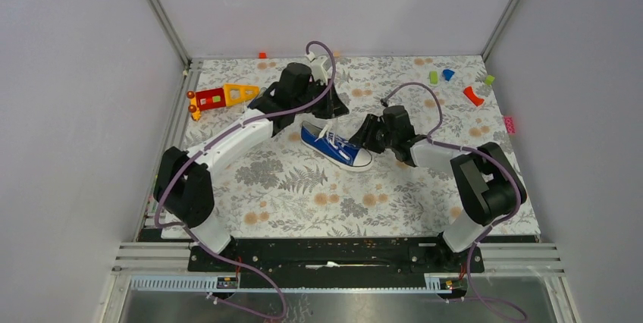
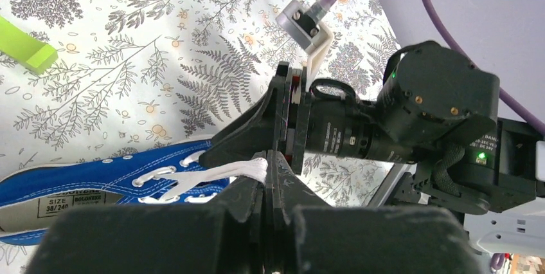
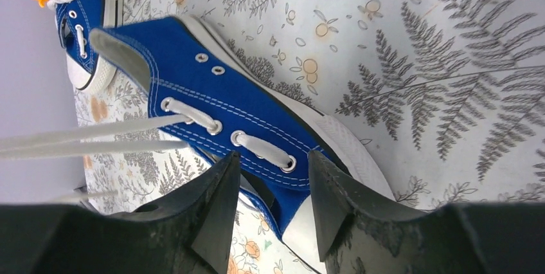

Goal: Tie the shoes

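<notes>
Top view: one blue sneaker [image 1: 336, 147] lies at frame centre, the left gripper [image 1: 327, 111] above it and the right gripper [image 1: 364, 139] at its right. Left wrist view: the jaws are pinched tight on its white lace [image 2: 225, 171] at lower centre. Right wrist view: the jaws stand half apart over the sneaker's eyelets, gripping nothing; a second sneaker [image 3: 87, 29] sits upper left.

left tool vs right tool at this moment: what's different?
Left tool is shut; right tool is open. Left tool pinches a white lace pulled out from the shoe; right tool holds nothing, and its fingers straddle the lacing near the toe. In the top view, left tool sits by the heel end and right tool by the toe end. Shared: both are black, and both are at the same blue shoe.
</notes>
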{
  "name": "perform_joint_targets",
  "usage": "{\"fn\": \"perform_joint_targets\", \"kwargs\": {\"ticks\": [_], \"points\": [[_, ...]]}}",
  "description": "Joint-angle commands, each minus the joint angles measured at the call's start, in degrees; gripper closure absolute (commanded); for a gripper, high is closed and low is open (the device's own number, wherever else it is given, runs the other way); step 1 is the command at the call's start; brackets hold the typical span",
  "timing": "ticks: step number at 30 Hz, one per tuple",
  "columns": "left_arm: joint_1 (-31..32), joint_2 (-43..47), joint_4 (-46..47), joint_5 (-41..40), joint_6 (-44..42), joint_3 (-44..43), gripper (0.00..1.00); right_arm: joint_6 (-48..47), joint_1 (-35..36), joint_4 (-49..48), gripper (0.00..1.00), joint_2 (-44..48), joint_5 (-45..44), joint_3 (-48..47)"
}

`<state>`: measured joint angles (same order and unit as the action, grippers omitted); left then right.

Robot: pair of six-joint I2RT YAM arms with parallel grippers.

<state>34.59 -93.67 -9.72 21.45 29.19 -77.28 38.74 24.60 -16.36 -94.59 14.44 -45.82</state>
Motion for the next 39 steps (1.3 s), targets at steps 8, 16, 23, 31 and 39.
{"fn": "perform_joint_targets", "kwargs": {"ticks": [8,16,23,31,39], "points": [[-1.56,-4.01,2.97,4.90,-2.04,-10.18,1.00,4.57,4.92,-6.50,0.54,3.22,1.61,5.34],[-1.80,-5.02,-0.16,6.06,-2.87,-9.51,0.95,-2.80,4.89,2.66,0.63,9.67,-0.59,2.06],[-1.98,-3.79,-2.23,4.51,-2.81,-6.51,0.92,-11.52,4.76,6.37,0.57,13.88,-7.53,1.83],[-1.89,-0.68,-3.26,5.44,-1.76,-4.31,0.89,-17.03,4.67,0.53,0.56,10.20,-7.18,-2.35],[-1.90,0.67,-4.60,5.44,-2.04,-4.47,0.89,-19.39,4.66,-13.09,0.53,1.83,-5.94,-3.67]]}}
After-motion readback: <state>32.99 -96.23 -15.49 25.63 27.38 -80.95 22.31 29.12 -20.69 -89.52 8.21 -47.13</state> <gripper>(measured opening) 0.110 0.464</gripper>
